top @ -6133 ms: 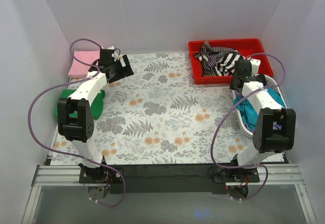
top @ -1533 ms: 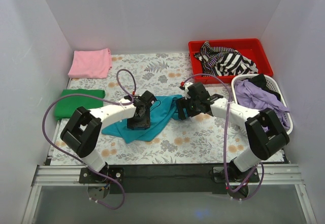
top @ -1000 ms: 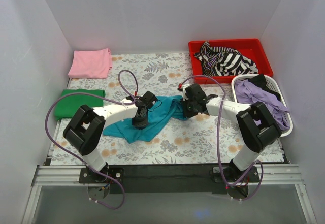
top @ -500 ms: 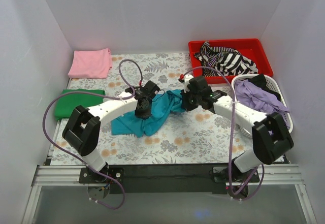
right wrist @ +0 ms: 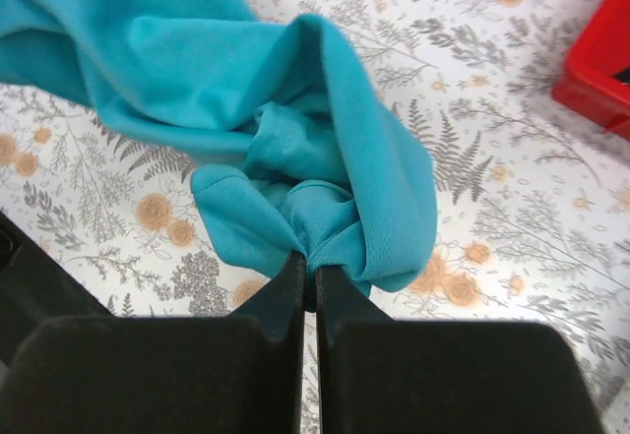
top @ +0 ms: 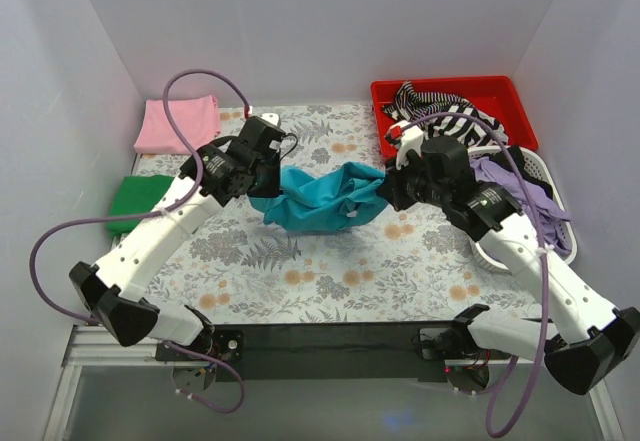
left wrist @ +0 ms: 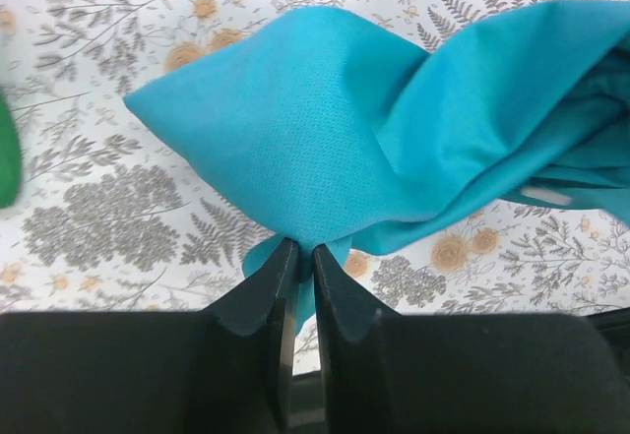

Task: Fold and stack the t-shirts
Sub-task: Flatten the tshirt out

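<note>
A teal t-shirt [top: 325, 197] hangs bunched in the air above the flowered table, stretched between both arms. My left gripper [top: 270, 183] is shut on its left end; in the left wrist view the cloth [left wrist: 345, 149] is pinched between the jaws of the left gripper [left wrist: 298, 257]. My right gripper [top: 385, 193] is shut on the right end, and the right wrist view shows a fold of teal cloth [right wrist: 295, 158] clamped in that gripper [right wrist: 310, 269]. A folded pink t-shirt [top: 180, 123] lies at the back left. A folded green t-shirt [top: 135, 199] lies at the left edge, partly behind the left arm.
A red bin [top: 500, 89] with striped black-and-white clothes [top: 440, 116] stands at the back right. A white basket [top: 560, 241] with purple and dark clothes stands at the right edge under the right arm. White walls enclose the table on three sides.
Both grippers closed on the teal t-shirt as it lay on the table and have lifted it up and towards the back. The arms now stand raised and stretched out.
</note>
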